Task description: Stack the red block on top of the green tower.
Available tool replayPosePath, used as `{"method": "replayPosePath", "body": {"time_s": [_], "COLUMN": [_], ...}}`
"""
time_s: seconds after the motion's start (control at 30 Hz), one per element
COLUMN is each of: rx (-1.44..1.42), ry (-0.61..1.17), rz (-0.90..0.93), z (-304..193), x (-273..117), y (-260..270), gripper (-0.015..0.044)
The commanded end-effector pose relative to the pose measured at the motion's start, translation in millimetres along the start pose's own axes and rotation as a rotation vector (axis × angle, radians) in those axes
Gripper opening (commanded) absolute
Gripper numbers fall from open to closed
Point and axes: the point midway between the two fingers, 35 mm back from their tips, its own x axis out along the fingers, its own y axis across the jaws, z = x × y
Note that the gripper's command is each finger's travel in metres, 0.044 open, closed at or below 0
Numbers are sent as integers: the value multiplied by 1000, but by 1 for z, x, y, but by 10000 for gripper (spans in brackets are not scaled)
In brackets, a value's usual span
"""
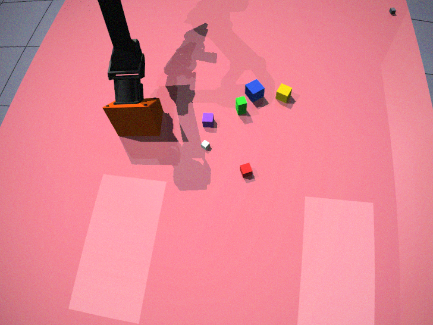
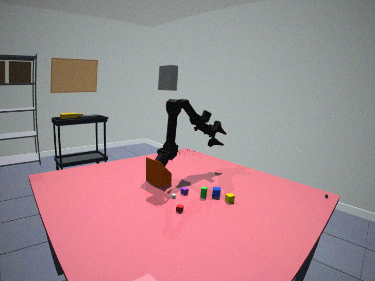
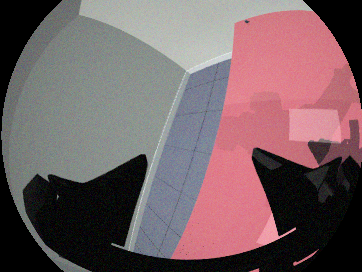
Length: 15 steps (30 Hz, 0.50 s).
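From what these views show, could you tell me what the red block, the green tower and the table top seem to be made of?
Red block: evenly coloured, sharp-edged, matte; painted wood or plastic, I cannot tell which. Green tower: same flat, grainless finish, taller than wide. Table top: smooth pink sheet with a faint sheen, showing pale patches of light; possibly laminate.

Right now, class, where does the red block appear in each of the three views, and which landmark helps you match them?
Top: red block sits just right of centre, below the white block.
Exterior: red block is the cube nearest the camera, right of and below the white block.
Wrist: not in view.
Shared landmark: the white block, in the top and exterior views.
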Motion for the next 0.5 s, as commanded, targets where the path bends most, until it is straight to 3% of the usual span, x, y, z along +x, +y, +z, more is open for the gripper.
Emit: {"method": "replayPosePath", "body": {"time_s": [0.0,0.47], "rx": [-138,-660], "ry": [-21,-22], "rz": [-48,-367], "z": [4,41], "x": [17,85], "y": [-10,-93], "gripper": [440,440]}}
